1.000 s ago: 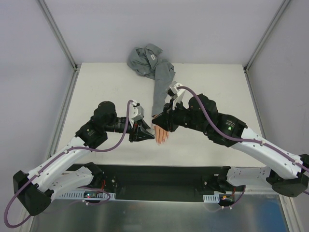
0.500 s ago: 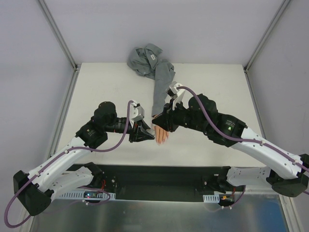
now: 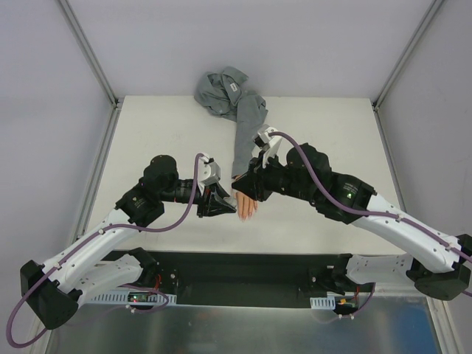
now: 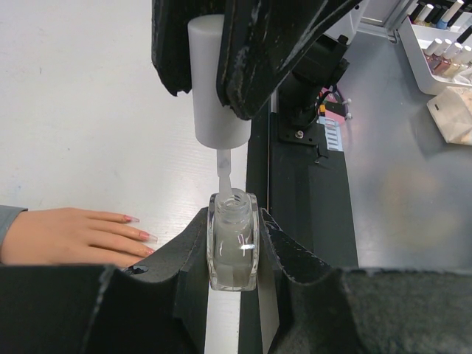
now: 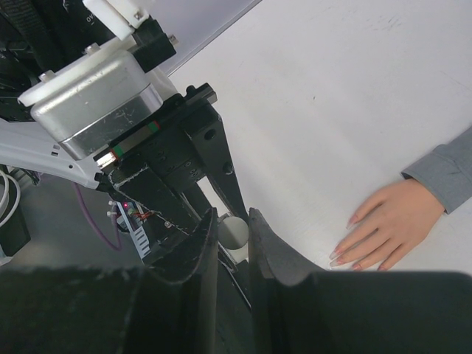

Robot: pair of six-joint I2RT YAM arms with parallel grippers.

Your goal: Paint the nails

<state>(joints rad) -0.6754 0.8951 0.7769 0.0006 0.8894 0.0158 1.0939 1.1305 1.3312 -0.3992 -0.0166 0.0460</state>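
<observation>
Left fingers (image 4: 188,254) clamp bottle (image 4: 233,254); right fingers (image 4: 258,51) pinch white cap (image 4: 206,96), brush (image 4: 223,173) dipped inside; nails (image 4: 150,237) beside.

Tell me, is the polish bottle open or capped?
Open. The right gripper holds the white cap above the bottle, brush stem reaching into its neck; the left gripper grips the bottle.

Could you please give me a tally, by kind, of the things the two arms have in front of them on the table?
mannequin hand: 1
grey shirt: 1
clear polish bottle: 1
white brush cap: 1
claws: 2 (left claw, right claw)
Total: 6
</observation>
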